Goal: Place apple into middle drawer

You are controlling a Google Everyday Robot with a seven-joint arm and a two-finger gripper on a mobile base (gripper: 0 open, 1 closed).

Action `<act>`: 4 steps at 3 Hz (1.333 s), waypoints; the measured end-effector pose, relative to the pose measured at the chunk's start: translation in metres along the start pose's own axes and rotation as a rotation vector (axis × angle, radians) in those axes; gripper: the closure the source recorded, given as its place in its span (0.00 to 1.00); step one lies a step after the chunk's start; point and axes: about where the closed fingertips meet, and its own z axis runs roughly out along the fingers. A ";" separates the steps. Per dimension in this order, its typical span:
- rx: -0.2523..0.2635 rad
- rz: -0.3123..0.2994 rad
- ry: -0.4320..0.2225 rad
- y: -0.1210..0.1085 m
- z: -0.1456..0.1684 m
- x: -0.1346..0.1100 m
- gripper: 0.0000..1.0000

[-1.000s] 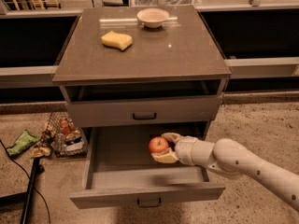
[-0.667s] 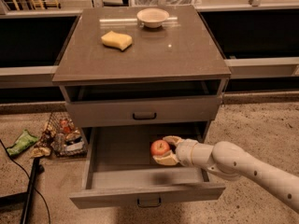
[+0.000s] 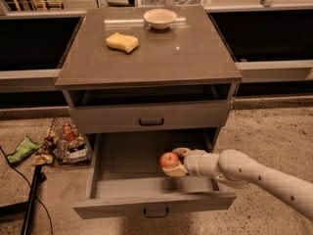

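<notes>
Two pale fingers (image 3: 177,171) of the tool (image 3: 173,161) are clenched on the apple (image 3: 168,158), one above it and one below, so the red fruit sits between them. The tool and the apple are inside the pulled-out middle drawer (image 3: 126,156), over the right part of its floor; whether the apple touches that floor cannot be told. The white arm (image 3: 254,173) reaches in from the right, crossing the drawer's right wall. A small dark handle (image 3: 156,212) sits on the drawer's front. Just above, the upper drawer (image 3: 107,117) is closed. On the cabinet's surface (image 3: 186,58) lie a yellow sponge (image 3: 122,42) and, farther back, a pale bowl (image 3: 160,18), well apart. Left of the cabinet, a wire basket (image 3: 68,142) of packets stands on the floor, with a green packet (image 3: 22,150) beside it.
</notes>
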 end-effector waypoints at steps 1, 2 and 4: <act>-0.010 0.030 0.044 -0.005 0.010 0.020 0.82; -0.021 0.051 0.079 -0.008 0.017 0.033 0.58; -0.038 0.082 0.134 -0.009 0.028 0.053 0.04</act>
